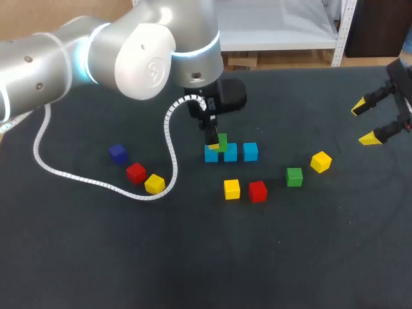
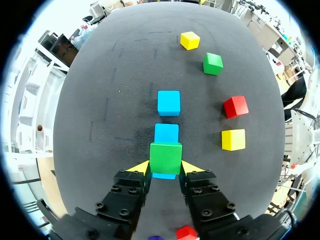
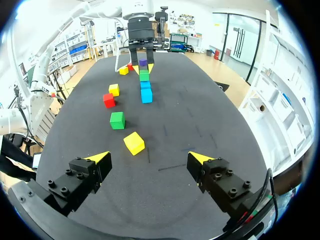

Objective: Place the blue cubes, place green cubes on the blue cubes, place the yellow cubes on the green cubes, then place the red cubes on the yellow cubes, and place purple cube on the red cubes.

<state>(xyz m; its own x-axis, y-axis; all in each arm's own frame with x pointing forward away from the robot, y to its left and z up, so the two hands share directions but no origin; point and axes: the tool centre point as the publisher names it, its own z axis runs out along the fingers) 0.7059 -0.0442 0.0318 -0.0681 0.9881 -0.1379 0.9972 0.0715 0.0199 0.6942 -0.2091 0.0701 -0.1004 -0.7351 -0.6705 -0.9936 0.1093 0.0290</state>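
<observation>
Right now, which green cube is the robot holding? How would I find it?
Follow the big grey left arm down to the middle of the table, where three blue cubes sit in a row. The green cube is over the gap between the end blue cube and the middle one, pinched between the yellow-tipped fingers. The other green cube lies flat on the table, untouched.

**Eleven cubes in five colours**

The table carries three blue cubes, two green cubes, three yellow cubes, two red cubes and one purple cube. There are two grippers, the left gripper and the right gripper, each with two yellow tips.
</observation>
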